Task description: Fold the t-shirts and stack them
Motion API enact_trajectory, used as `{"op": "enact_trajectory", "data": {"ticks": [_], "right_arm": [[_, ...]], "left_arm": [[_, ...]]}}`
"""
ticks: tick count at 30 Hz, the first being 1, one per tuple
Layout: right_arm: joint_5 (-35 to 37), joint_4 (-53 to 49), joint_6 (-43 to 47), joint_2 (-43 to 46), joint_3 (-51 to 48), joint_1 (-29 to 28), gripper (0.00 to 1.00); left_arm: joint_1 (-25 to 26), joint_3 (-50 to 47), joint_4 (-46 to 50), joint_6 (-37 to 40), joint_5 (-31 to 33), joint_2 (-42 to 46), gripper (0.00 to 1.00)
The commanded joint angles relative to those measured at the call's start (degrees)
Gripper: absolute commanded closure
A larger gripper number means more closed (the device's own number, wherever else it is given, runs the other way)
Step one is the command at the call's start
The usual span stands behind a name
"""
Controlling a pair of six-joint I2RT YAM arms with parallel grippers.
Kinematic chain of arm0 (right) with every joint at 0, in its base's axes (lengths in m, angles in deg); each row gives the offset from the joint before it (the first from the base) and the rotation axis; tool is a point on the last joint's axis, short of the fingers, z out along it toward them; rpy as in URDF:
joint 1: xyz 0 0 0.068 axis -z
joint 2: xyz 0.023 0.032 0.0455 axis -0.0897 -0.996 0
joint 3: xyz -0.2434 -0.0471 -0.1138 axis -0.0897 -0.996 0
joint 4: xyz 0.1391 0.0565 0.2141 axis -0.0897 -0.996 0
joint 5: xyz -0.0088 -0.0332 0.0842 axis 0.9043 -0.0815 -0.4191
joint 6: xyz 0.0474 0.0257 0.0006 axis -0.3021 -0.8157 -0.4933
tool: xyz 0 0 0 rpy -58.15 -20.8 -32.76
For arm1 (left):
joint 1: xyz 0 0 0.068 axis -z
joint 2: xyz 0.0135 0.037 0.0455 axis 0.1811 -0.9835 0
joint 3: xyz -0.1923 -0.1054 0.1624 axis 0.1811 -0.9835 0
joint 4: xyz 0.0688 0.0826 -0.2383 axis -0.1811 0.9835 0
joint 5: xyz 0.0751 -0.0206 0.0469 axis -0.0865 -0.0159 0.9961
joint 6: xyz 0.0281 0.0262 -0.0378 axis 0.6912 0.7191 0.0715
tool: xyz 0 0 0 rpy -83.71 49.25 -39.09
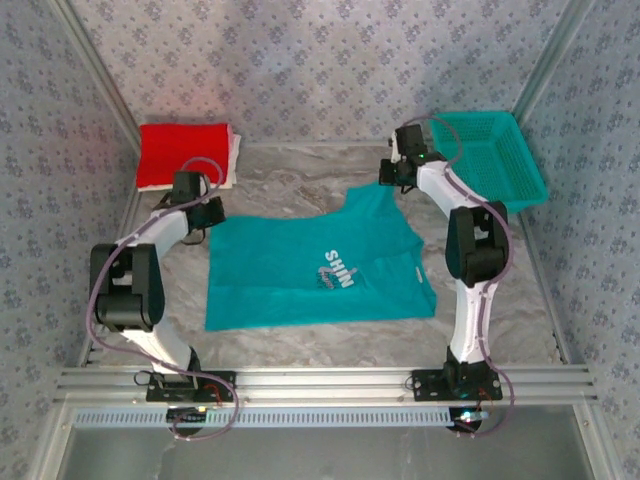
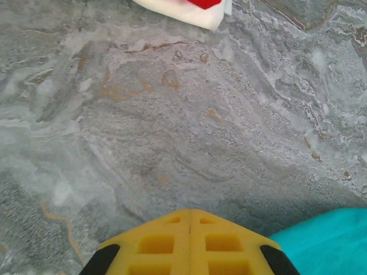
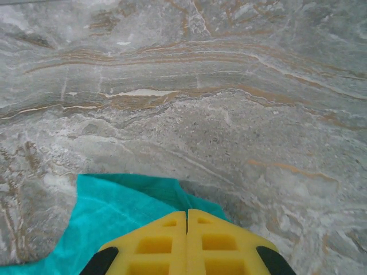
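The teal shirt (image 1: 320, 265) lies in the middle of the table (image 1: 300, 180), its far edge lifted at the claws, long side running left to right. The left claw (image 2: 190, 215) sits at its far left corner, and the right claw (image 3: 187, 215) is at its far right tip. The 2 claws are pinched together, each about as near.

Walls (image 1: 300, 60) on three sides w/ grey-blue wallpaper, small repeating floral print. Tabletop (image 1: 300, 185) is grey marble-look w/ tan veins; alu rails (image 1: 330, 378) along near edge. Light looks even, prob. overhead.
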Motion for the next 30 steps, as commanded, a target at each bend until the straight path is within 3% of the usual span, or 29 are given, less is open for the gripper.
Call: {"op": "enact_trajectory", "data": {"ticks": [1, 17, 30], "right_arm": [[1.8, 3.7, 0.6, 7.7, -4.7, 0.1, 1.0], [4.7, 10.2, -1.8, 27.3, -27.8, -1.8, 1.0], [7.9, 10.4, -4.2, 38.1, -38.5, -4.3, 1.0]], "left_arm": [[-0.9, -2.2, -3.5, 0.7, 0.5, 2.6, 1.0], [-1.9, -12.0, -11.1, -1.1, 2.8, 9.7, 1.0], [-2.0, -15.9, -8.8, -3.0, 2.9, 13.6, 1.0]]}}
